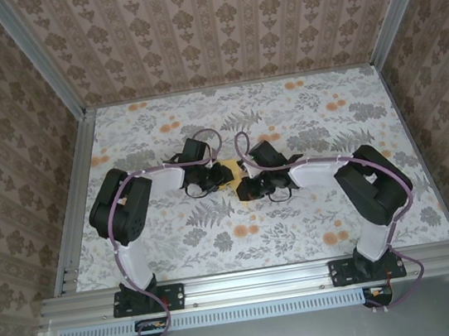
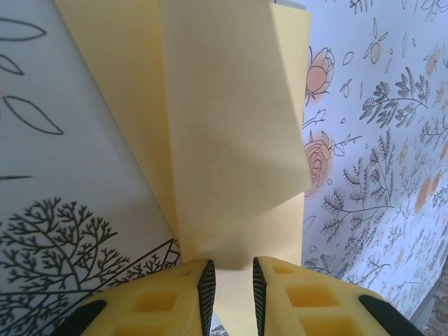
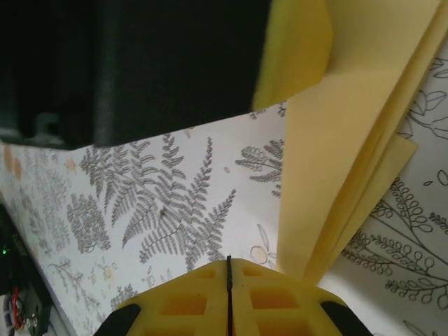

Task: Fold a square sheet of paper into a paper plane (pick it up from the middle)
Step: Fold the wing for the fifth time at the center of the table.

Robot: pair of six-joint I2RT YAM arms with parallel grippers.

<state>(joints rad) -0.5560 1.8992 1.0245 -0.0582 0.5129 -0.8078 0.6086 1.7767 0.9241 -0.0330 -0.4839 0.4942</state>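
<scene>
The yellow sheet of paper (image 1: 227, 173) lies folded into several layers on the floral cloth at mid-table, mostly covered by both grippers. Whether it has the paper plane's pointed shape I cannot tell. In the left wrist view a folded flap of the paper (image 2: 231, 126) rises ahead of my left gripper (image 2: 234, 280). Its jaws stand a little apart, with paper spanning the gap beneath them. My right gripper (image 3: 229, 269) is shut with nothing between its pads, its right finger beside the layered paper edge (image 3: 343, 140). From above, the left gripper (image 1: 213, 178) and right gripper (image 1: 246, 188) nearly meet.
The grey floral cloth (image 1: 302, 124) covers the whole table. The left gripper's black body (image 3: 140, 63) and yellow finger (image 3: 294, 49) are close beside the right gripper. Patterned walls and aluminium rails (image 1: 257, 279) enclose the table on all sides.
</scene>
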